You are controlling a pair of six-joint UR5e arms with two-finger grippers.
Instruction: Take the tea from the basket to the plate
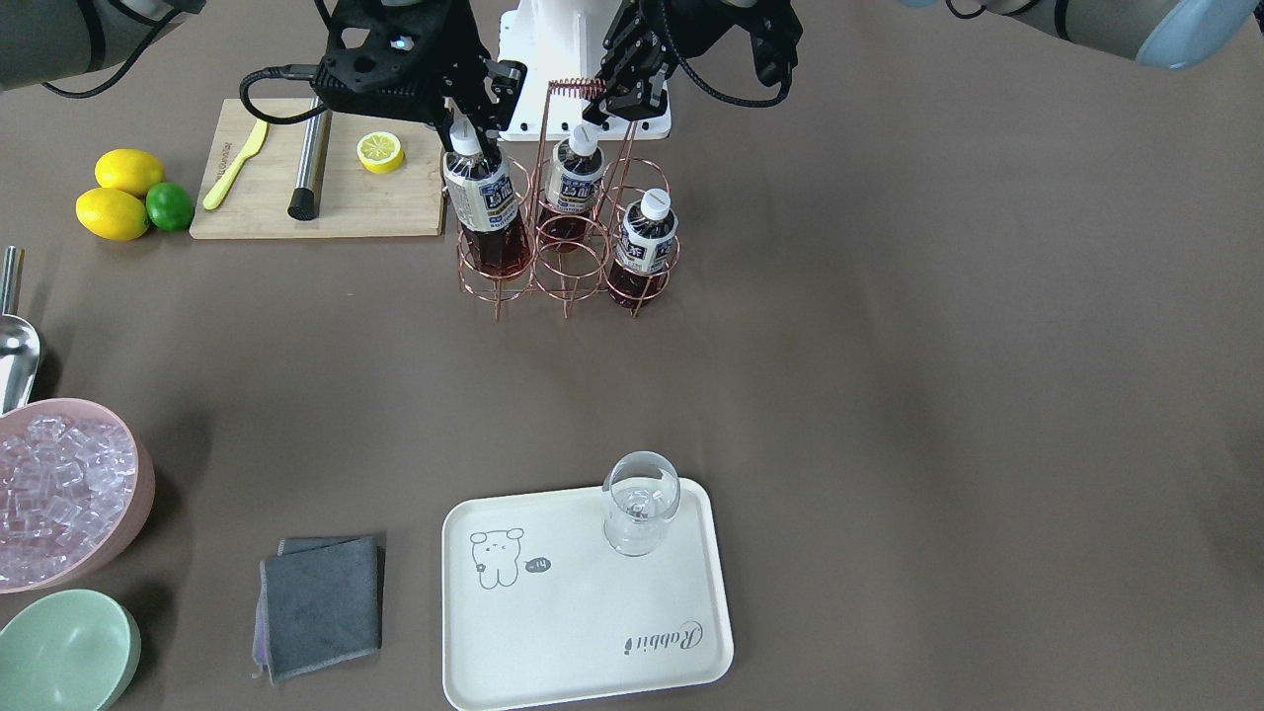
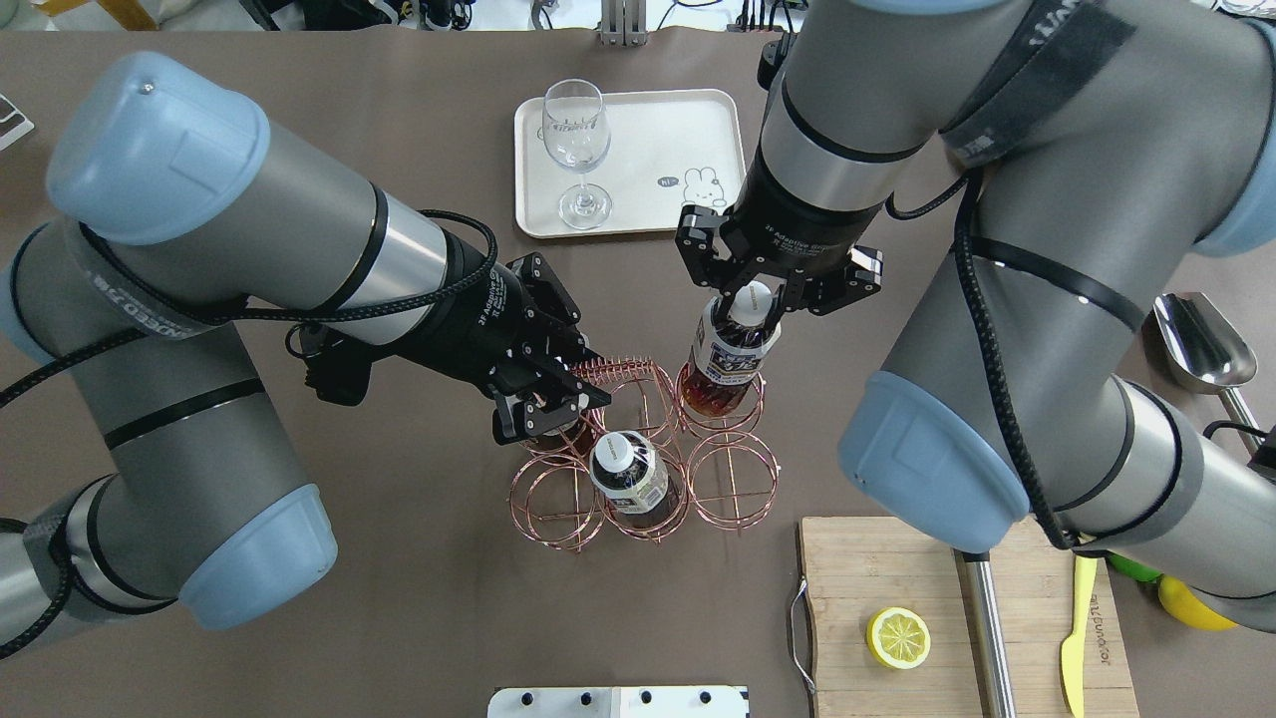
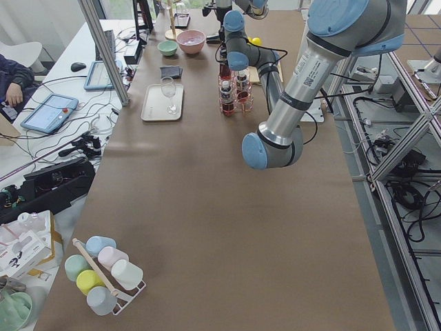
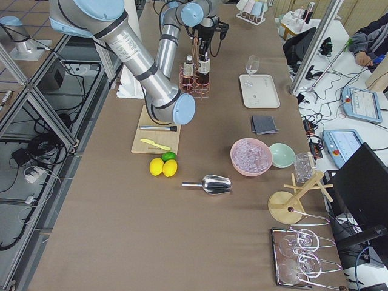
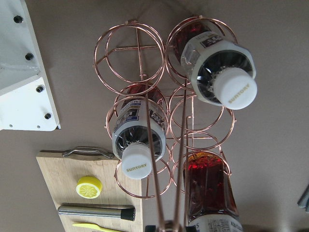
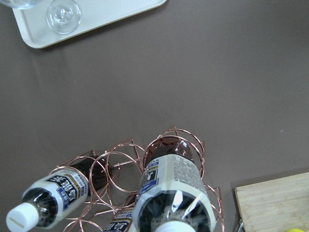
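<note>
- We're right over the basket (image 2: 734, 481), and the right gripper (image 2: 753, 299) has its jaws pinched on the white cap of the tea (image 2: 726, 354).
- That tea stands upright in a corner cell on the plate side. It sits higher than the other two bottles, with its dark lower part inside the copper rings.
- On the other side, the left gripper (image 2: 558, 404) is at the top of the tall loop handle. From its wrist view we see the two handle wires run straight up between the fingertips, so the jaws look closed on the coil-wound handle.
- Two more bottles stand low in their cells: one (image 1: 576, 178) in the middle cell on the robot's side, beside the handle, and one (image 1: 647, 242) at the corner nearest the left arm.
- We see the other three ring cells holding no bottle.
- The plate (image 2: 688, 120) lies flat across the table from the robot, apart from the basket. A wine glass (image 2: 576, 150) stands upright on one corner of it.
- Beside the basket, on the right arm's side, we spot a wooden cutting board (image 2: 897, 568) with a lemon half (image 2: 898, 638) on it.
</note>
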